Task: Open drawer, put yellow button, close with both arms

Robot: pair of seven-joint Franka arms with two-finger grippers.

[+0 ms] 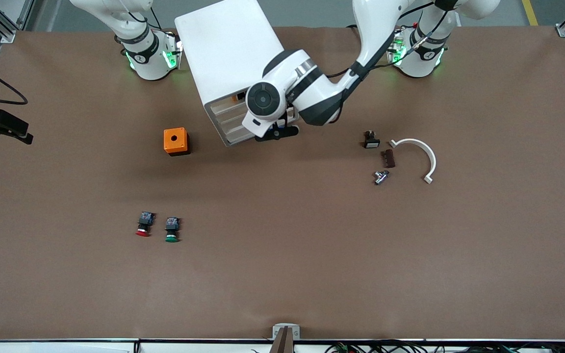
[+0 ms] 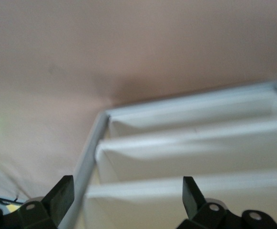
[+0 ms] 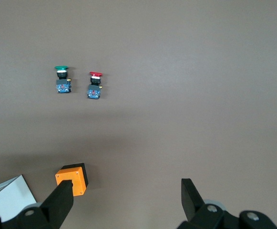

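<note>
A: Where is each tool?

B: Left gripper (image 2: 124,200), fingers apart and empty, faces the cabinet (image 1: 223,54) front at the drawer (image 1: 227,101); the yellow button (image 1: 235,97) appears to lie inside it. Right gripper (image 3: 126,202), also spread, waits over bare table near the orange box (image 3: 72,178).

A: Closing well?

B: Probably press squarely on the front, one arm per side.

You have an orange square box with a round hole (image 1: 176,141), a red-capped push-button (image 1: 143,225) just beside a green-capped push-button (image 1: 171,229), and a curved white plastic bracket (image 1: 422,154).
</note>
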